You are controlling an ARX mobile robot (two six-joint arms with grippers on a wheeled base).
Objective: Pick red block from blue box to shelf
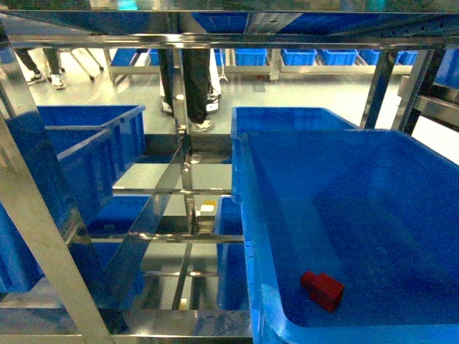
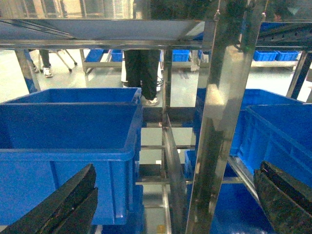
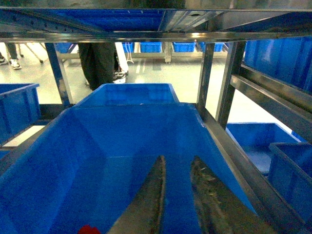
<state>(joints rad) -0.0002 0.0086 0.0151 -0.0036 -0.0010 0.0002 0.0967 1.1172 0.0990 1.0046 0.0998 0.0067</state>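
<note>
The red block [image 1: 323, 289] lies on the floor of a large dark blue crate [image 1: 373, 179] on the steel shelf [image 1: 183, 143], near the crate's front edge. In the right wrist view only a sliver of the red block [image 3: 88, 229] shows at the bottom edge, down and left of my right gripper [image 3: 178, 158]. That gripper hangs over the same crate [image 3: 122, 131], its fingers a little apart with nothing between them. My left gripper [image 2: 176, 168] is wide open and empty, facing a shelf post [image 2: 219, 122]. The blue box is the crate holding the red block. Neither gripper shows in the head view.
More dark blue crates [image 1: 86, 150] [image 2: 68, 126] fill the shelf's left side and lower tiers. Steel posts and rails [image 3: 253, 87] frame the openings. A person's legs [image 1: 193, 79] stand behind the shelf, with more crates on racks across the floor.
</note>
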